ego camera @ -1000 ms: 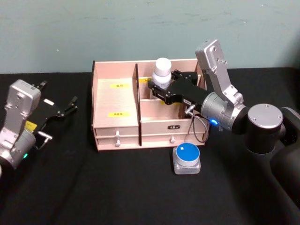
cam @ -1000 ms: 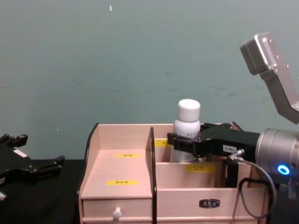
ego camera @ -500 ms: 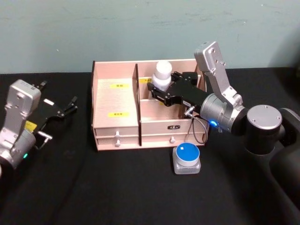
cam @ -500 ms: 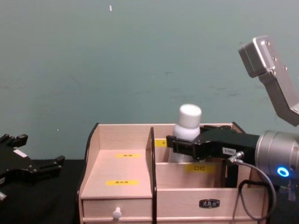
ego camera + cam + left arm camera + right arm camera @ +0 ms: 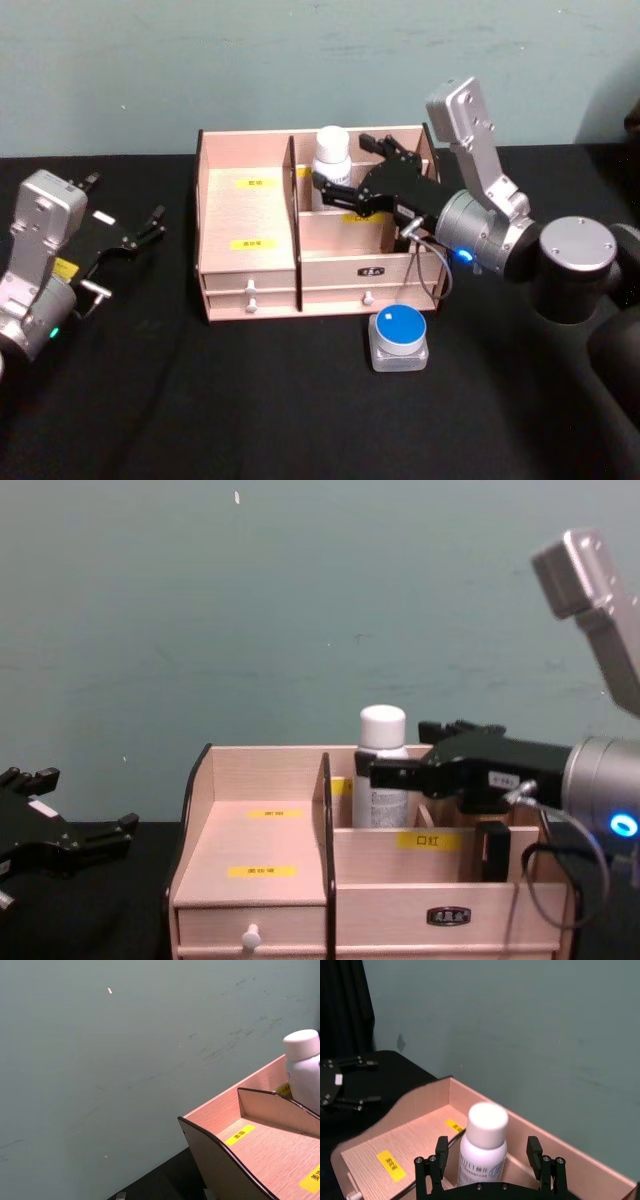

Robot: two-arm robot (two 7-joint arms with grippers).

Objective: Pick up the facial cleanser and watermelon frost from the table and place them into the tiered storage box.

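Observation:
A white bottle with a white cap [image 5: 332, 152] stands upright in the back compartment of the tiered storage box [image 5: 245, 272], right of its centre divider. My right gripper [image 5: 342, 160] is open, with a finger on each side of the bottle [image 5: 484, 1146] and a gap to both. A squat jar with a blue lid [image 5: 398, 336] sits on the black table in front of the box. Which item is the facial cleanser and which the watermelon frost I cannot tell. My left gripper [image 5: 125, 200] rests open at the far left.
The box [image 5: 260, 780] has stepped shelves with yellow labels and small drawers with white knobs [image 5: 250, 939]. A green wall rises close behind it. Black tabletop lies open in front and to the left.
The bottle went down from a tilted, held position into the back compartment and now stands upright. My right gripper has opened off it and drawn back slightly.

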